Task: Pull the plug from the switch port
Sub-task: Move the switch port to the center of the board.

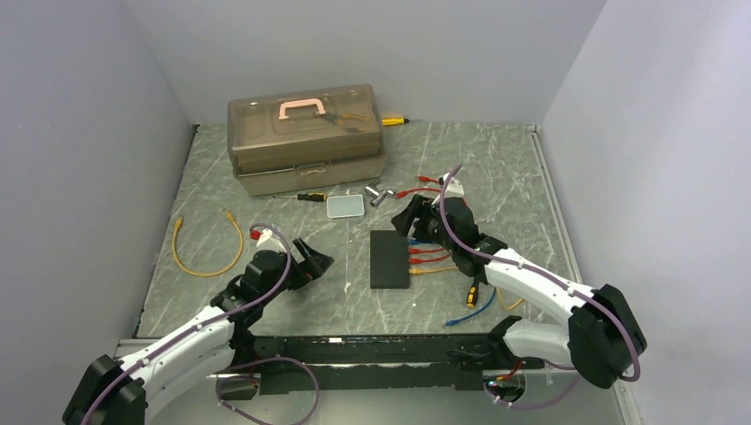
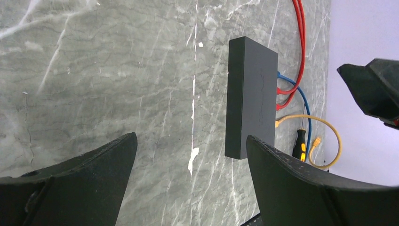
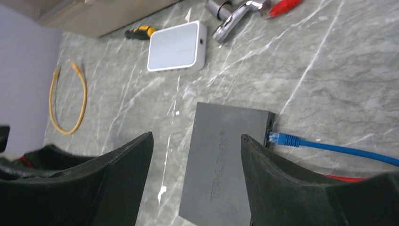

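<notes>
The matte-black switch (image 1: 390,259) lies flat at mid-table. Red (image 1: 427,254) and yellow (image 1: 434,269) cables are plugged into its right edge. My right gripper (image 1: 401,221) is open and hovers over the switch's far end. In the right wrist view, its jaws (image 3: 195,141) straddle the switch (image 3: 221,160), with the blue plug (image 3: 282,139) seated in the end port beside the right finger. My left gripper (image 1: 321,263) is open and empty, left of the switch. It also shows in the left wrist view (image 2: 190,155), facing the switch (image 2: 249,99) and its plugs (image 2: 280,89).
A translucent brown toolbox (image 1: 305,137) stands at the back. A silver-grey tin (image 1: 345,205), metal sockets (image 1: 379,195) and a screwdriver (image 1: 310,197) lie behind the switch. A loose yellow cable (image 1: 208,248) lies at the left. A black-yellow screwdriver (image 1: 472,292) lies under the right arm.
</notes>
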Available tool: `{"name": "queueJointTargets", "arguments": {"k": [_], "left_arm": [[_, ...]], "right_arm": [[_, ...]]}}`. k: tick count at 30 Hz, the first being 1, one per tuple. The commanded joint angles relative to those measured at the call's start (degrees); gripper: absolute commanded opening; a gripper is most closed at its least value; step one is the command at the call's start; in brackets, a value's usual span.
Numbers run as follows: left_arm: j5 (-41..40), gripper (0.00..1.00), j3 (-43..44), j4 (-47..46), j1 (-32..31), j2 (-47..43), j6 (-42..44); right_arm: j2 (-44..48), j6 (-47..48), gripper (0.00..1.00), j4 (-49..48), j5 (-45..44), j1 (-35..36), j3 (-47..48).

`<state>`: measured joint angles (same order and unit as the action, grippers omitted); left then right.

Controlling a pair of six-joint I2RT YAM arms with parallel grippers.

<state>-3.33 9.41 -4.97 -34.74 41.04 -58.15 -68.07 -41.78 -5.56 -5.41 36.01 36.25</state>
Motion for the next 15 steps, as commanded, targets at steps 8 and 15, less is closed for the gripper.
{"name": "queueJointTargets", "arguments": {"k": [8,15], "left_arm": [[0.6,0.91,3.1,-7.6,-2.8,8.7,1.4],[0.5,0.91,4.1,-8.8,-4.0,11.3,1.2]], "right_arm": [[-0.3,5.4,0.68,2.5,5.6,3.5,-5.2],[-0.9,5.6,0.68,3.9,5.1,5.0,-7.1]]}}
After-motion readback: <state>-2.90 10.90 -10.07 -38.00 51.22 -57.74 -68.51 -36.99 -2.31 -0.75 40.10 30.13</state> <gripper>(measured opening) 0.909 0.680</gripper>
